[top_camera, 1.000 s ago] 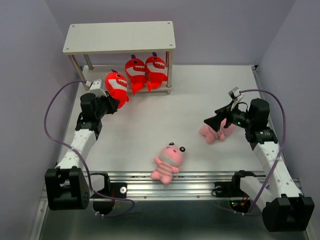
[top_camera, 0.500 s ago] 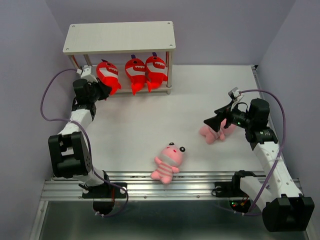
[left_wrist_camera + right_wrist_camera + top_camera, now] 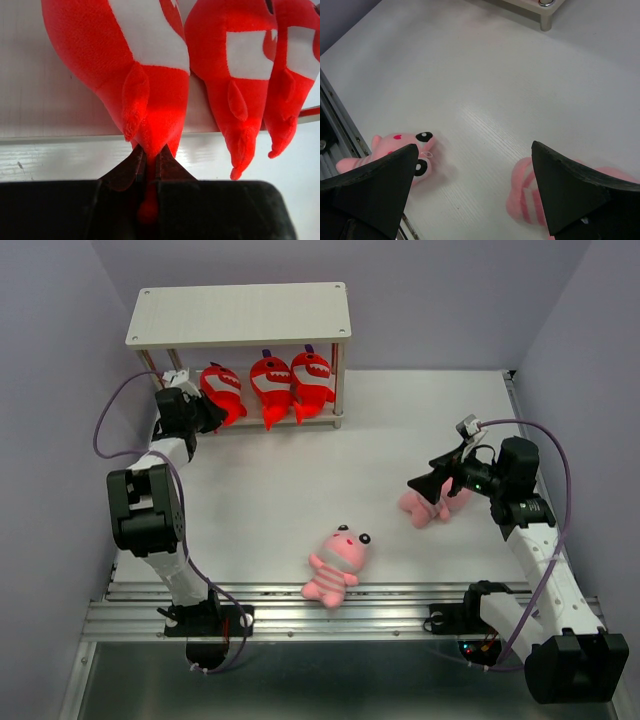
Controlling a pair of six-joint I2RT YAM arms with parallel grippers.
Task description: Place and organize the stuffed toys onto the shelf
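- The left arm is now stretched out to the shelf [image 3: 240,312]; one second ago it holds the third red shark [image 3: 222,390] out over the table [image 3: 300,470], in front of the rack; now this shark is under the top board, just beside the two other sharks [image 3: 290,382]
- The left gripper [image 3: 148,161] is still closed on the tail of this shark; in the left wrist view the two dark fingers pinch the thin red tail end, and the body seems to lie on the lower board [image 3: 50,100], with the tail over its front edge
- The right gripper [image 3: 425,485] does not move in this second; its jaws stand wide apart, and it hangs above one pink toy [image 3: 425,508] without holding anything; I cannot tell if it touches the toy
- The other pink toy [image 3: 338,565] lies on the table near the front edge, well apart from the shelf; it is not moved either
- What this means, in my judgement: the three sharks are now together in one row on the lower level, so this part is nearly finished; the left gripper only needs to let go and draw back without pulling the shark out; after that the two pink toys remain, and the top board has no toy on it
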